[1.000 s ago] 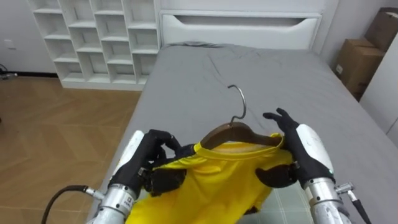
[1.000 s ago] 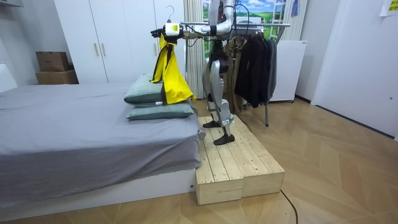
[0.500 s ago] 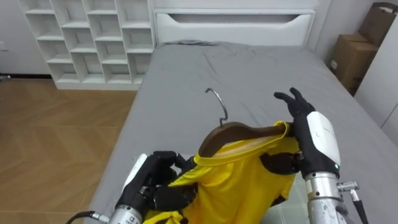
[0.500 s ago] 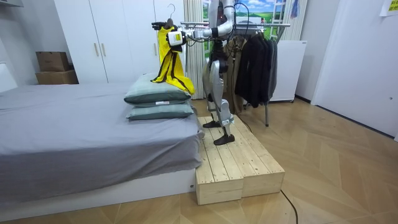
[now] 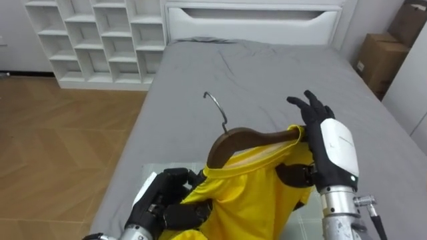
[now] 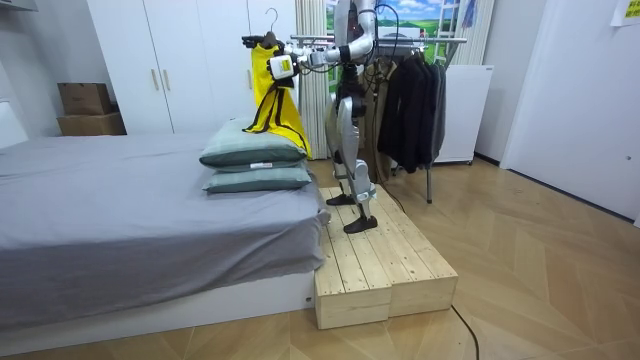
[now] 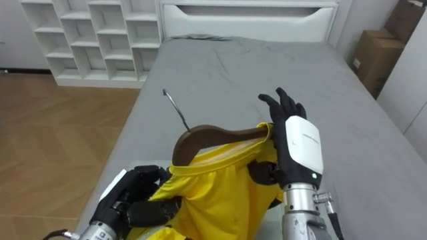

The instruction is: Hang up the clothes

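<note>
My left hand (image 5: pixel 167 205) is clenched round the left shoulder of the yellow shirt (image 5: pixel 247 197), bunching the cloth where it drapes over that end of the wooden hanger (image 5: pixel 247 138). I take it the grip is there to keep the garment from sliding off. My right hand (image 5: pixel 331 148) has its fingers straight and spread, set against the hanger's other end with that end held higher. The thumb seems to lie on the cloth below, though I cannot make out whether it really pinches. Held between the two hands, the shirt hangs free in front of my chest. The metal hook (image 5: pixel 215 109) stands up and clear, which I judge leaves it ready for a rail.

Below the shirt lies the grey bed (image 5: pixel 267 73), smooth apart from a few creases, with a white headboard (image 5: pixel 253 20) at its far end. A white shelf unit (image 5: pixel 100 40) stands to my left beyond the wooden floor (image 5: pixel 60 140), and cardboard boxes (image 5: pixel 383 53) to my right. In the room view I stand on a low wooden platform (image 6: pixel 385 265) just beside the bed's pillows (image 6: pixel 255 165). A clothes rail (image 6: pixel 420 40) hung with dark garments (image 6: pixel 410 110) is behind me, so the hanging is not yet done.
</note>
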Robot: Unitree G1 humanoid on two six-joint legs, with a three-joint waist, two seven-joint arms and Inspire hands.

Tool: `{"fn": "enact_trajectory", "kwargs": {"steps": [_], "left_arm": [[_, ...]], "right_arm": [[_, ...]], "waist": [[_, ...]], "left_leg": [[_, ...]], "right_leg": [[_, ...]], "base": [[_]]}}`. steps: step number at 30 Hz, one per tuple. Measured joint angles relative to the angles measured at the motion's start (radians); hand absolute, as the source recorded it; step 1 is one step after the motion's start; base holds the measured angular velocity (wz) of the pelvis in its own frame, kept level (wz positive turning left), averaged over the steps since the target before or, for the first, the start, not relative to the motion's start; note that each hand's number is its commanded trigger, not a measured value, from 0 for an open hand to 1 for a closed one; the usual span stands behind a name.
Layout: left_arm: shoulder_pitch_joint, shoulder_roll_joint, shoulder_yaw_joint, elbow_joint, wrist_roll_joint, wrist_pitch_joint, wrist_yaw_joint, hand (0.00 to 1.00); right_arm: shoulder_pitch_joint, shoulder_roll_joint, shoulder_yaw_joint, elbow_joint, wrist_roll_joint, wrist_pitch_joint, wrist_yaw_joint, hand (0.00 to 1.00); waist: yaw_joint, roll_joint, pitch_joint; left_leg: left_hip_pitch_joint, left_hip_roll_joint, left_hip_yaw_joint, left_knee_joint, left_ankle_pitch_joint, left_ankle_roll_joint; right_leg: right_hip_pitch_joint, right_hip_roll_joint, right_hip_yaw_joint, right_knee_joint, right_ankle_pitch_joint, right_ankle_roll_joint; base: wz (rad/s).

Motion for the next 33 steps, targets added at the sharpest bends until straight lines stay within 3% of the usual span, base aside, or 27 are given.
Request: {"fn": "enact_trajectory", "kwargs": {"steps": [10,14,20,26,27,28,29,30,31,32,33], "left_arm": [[0.000,0.007,-0.013,0.003,0.001,0.024,-0.001,1.00],[-0.001,0.025,-0.013,0.003,0.001,0.027,-0.001,1.00],[-0.016,0.072,-0.034,0.003,0.003,0.034,-0.010,1.00],[-0.031,0.100,-0.042,0.003,0.005,0.034,-0.023,1.00],[-0.034,0.104,-0.043,0.003,0.008,0.034,-0.023,1.00],[-0.036,0.105,-0.043,0.003,0.015,0.034,-0.023,1.00],[-0.039,0.108,-0.043,0.003,0.024,0.034,-0.023,1.00],[-0.040,0.111,-0.043,0.004,0.028,0.034,-0.024,1.00],[-0.042,0.112,-0.043,0.006,0.030,0.034,-0.025,1.00],[-0.046,0.112,-0.042,0.007,0.044,0.034,-0.026,1.00],[-0.049,0.114,-0.042,0.008,0.049,0.034,-0.026,1.00]], "right_arm": [[-0.009,-0.077,0.070,-0.003,-0.120,0.022,0.091,0.00],[-0.011,-0.096,0.081,-0.011,-0.125,0.030,0.144,0.00],[-0.013,-0.166,0.121,-0.025,-0.177,0.048,0.234,0.00],[-0.013,-0.181,0.137,-0.040,-0.197,0.052,0.277,0.00],[-0.013,-0.181,0.137,-0.040,-0.198,0.054,0.280,0.18],[-0.013,-0.181,0.137,-0.040,-0.199,0.055,0.284,0.27],[-0.013,-0.181,0.137,-0.040,-0.200,0.058,0.294,0.58],[-0.013,-0.181,0.137,-0.040,-0.202,0.059,0.302,0.62],[-0.013,-0.181,0.137,-0.040,-0.205,0.059,0.304,0.83],[-0.012,-0.181,0.137,-0.040,-0.222,0.063,0.307,0.88],[-0.012,-0.182,0.137,-0.040,-0.243,0.066,0.310,1.00]], "waist": [[0.007,-0.008,0.0020],[0.014,-0.025,0.0102],[0.036,-0.042,0.0092],[0.043,-0.041,0.0094],[0.045,-0.041,0.0094],[0.045,-0.041,0.0094],[0.046,-0.041,0.0096],[0.044,-0.041,0.0098],[0.044,-0.041,0.0098],[0.045,-0.041,0.0100],[0.045,-0.041,0.0100]], "left_leg": [[-0.006,0.000,-0.002,0.000,0.000,0.000],[-0.008,0.000,-0.002,0.003,0.000,0.000],[-0.018,0.001,-0.005,0.009,0.000,0.000],[-0.021,0.001,-0.011,0.010,0.000,0.000],[-0.021,0.001,-0.015,0.010,0.000,0.000],[-0.020,0.001,-0.015,0.010,0.000,0.000],[-0.019,0.001,-0.018,0.010,0.000,0.000],[-0.018,0.001,-0.020,0.010,0.000,0.000],[-0.018,0.001,-0.021,0.011,0.000,0.000],[-0.019,0.001,-0.024,0.011,0.000,0.000],[-0.020,0.001,-0.025,0.012,0.000,0.000]], "right_leg": [[0.002,0.000,-0.002,-0.001,0.000,0.000],[0.000,0.000,-0.001,-0.002,0.000,0.000],[-0.010,0.000,-0.001,0.000,0.001,-0.002],[-0.009,0.000,-0.009,0.000,0.001,-0.002],[-0.006,0.000,-0.013,0.000,0.001,-0.002],[-0.005,0.000,-0.014,-0.001,0.001,-0.002],[-0.002,0.000,-0.016,-0.002,0.001,-0.002],[0.001,0.000,-0.017,-0.002,0.001,-0.002],[0.002,0.000,-0.018,-0.002,0.001,-0.002],[0.002,0.000,-0.021,-0.002,0.001,-0.002],[0.002,0.000,-0.021,-0.002,0.001,-0.002]], "base": [[0.00],[0.00],[0.00],[0.02],[0.07],[0.07],[0.05],[0.06],[0.06],[0.05],[0.04]]}}
